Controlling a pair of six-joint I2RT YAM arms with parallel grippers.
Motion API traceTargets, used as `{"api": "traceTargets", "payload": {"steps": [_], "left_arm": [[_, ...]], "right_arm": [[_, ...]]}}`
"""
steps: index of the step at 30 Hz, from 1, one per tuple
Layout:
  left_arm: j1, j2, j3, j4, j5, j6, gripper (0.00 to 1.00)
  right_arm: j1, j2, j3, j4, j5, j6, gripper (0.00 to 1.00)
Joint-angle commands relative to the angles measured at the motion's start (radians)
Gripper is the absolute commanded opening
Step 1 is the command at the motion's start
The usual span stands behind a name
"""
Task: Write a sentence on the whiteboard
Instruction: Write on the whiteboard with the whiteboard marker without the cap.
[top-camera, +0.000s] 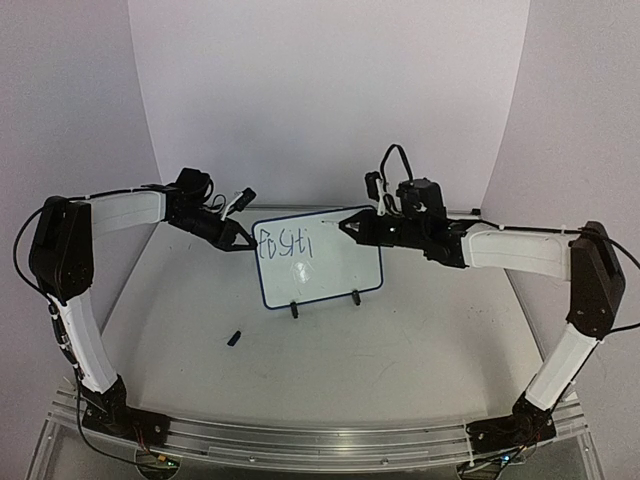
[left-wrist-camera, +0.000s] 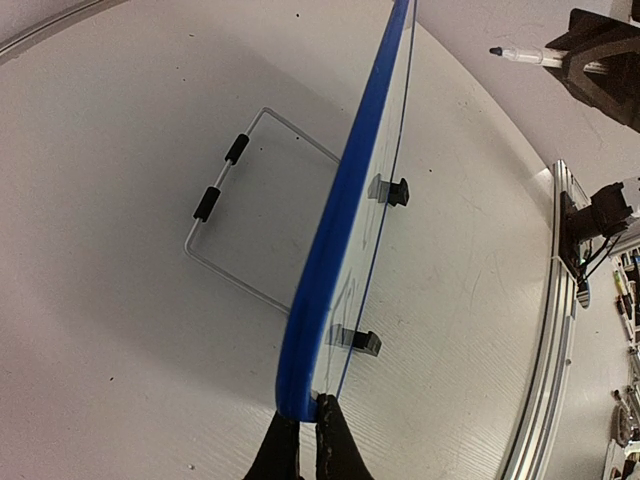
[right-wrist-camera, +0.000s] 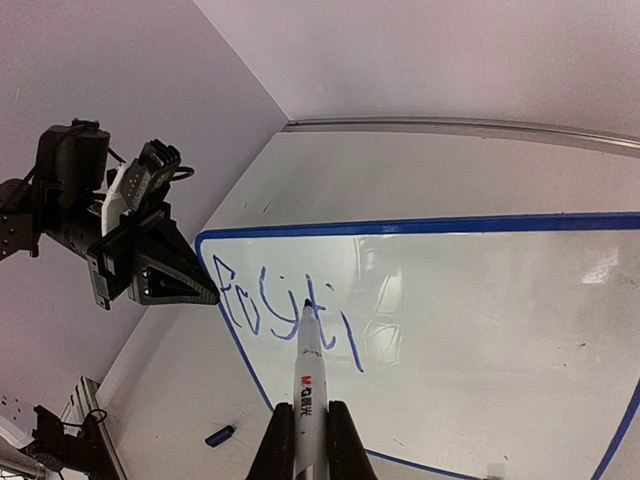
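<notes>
Right wrist: I have right end effector (right-wrist-camera: 306, 415) clenched on marker (right-wrist-camera: 309, 365), tip by last letters of the sentence (right-wrist-camera: 285, 310); whiteboard (right-wrist-camera: 480, 300) upright on worktop (right-wrist-camera: 400, 160), blank run lies rightward; left end effector (left-wrist-camera: 305, 425) pinches its edge.

Wide open table (top-camera: 420, 350) in front of the whiteboard (top-camera: 330, 262), apart from a small dark cap (top-camera: 233, 338) lying to the left. Blocked at the board's left edge by the left gripper (top-camera: 248, 244), pinched onto it. Blocked up top by the right gripper (top-camera: 344, 224) and its marker (right-wrist-camera: 308, 370). Behind, a wire stand (left-wrist-camera: 225, 215).
</notes>
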Motion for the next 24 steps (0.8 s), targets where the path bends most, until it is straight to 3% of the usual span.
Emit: {"api": "traceTargets", "payload": {"steps": [1,24], "left_arm": [[-0.004,-0.028,0.022,0.006,-0.037,0.043,0.00],[-0.006,-0.021,0.022,0.005,-0.038,0.042,0.00]], "right_arm": [[-0.022,-0.018,-0.029,0.006,-0.070,-0.018,0.00],[0.008,0.111,0.070,0.019,-0.044,-0.041,0.00]]}}
